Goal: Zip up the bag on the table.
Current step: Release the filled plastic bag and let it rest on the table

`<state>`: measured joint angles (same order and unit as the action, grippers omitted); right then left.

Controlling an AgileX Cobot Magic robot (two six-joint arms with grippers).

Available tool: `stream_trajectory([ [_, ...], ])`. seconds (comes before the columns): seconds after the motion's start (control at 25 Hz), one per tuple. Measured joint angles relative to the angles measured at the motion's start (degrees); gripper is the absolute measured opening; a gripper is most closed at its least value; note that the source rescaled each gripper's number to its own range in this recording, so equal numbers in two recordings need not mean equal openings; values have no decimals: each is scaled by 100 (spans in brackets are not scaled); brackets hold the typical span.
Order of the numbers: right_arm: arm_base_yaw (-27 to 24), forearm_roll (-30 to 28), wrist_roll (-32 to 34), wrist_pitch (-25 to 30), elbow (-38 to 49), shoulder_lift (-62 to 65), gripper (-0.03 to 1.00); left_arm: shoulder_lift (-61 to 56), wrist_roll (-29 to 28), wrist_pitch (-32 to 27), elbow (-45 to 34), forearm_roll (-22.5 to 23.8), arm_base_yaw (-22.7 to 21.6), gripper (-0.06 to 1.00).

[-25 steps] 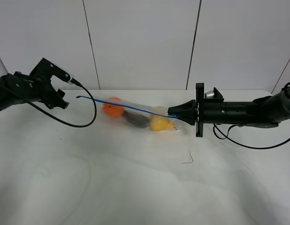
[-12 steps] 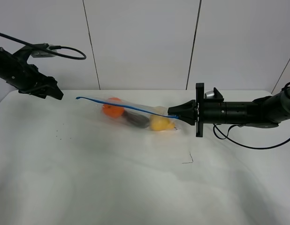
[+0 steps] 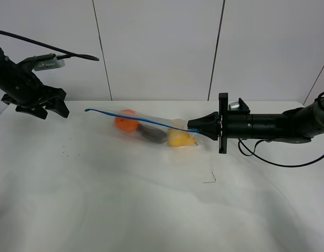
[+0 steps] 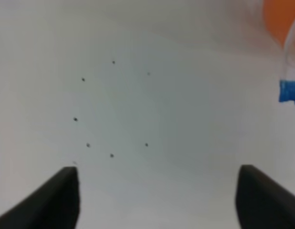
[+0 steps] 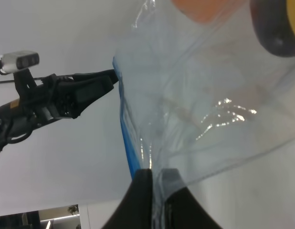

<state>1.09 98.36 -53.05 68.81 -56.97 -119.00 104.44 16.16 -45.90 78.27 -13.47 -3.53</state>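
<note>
The clear bag (image 3: 151,128) lies on the white table (image 3: 151,210), with orange, dark and yellow toy produce inside and a blue zipper strip (image 3: 136,118) along its top edge. My right gripper (image 3: 195,126) is shut on the bag's right end at the zipper; the right wrist view shows its fingertips (image 5: 154,183) pinching the plastic next to the strip (image 5: 127,148). My left gripper (image 3: 53,107) is open and empty, hovering left of the strip's free end. The left wrist view shows its fingers (image 4: 57,198) spread, with the strip's blue tip (image 4: 289,90) at the edge.
A small dark scrap (image 3: 211,178) lies on the table in front of the right arm. Small dark specks (image 3: 65,151) dot the tabletop at the left. A panelled white wall stands behind the table. Cables trail from both arms.
My left arm swung up and away from the zipper's left end, then lowered slightly with its fingers now spread. The right gripper and the bag have not moved.
</note>
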Motion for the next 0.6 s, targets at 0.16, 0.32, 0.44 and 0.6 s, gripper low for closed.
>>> stream_trajectory([
  [0.16, 0, 0, 0, 0, 0, 0, 0, 0, -330, -255, 0, 73, 95, 98],
  [0.32, 0, 0, 0, 0, 0, 0, 0, 0, -999, -708, 0, 407, 170, 99],
  [0.44, 0, -51, 0, 0, 0, 0, 0, 0, -1616, -1187, 0, 1164, 199, 99],
  [0.6, 0, -173, 0, 0, 0, 0, 0, -33, -1859, -1679, 0, 1531, 199, 99],
])
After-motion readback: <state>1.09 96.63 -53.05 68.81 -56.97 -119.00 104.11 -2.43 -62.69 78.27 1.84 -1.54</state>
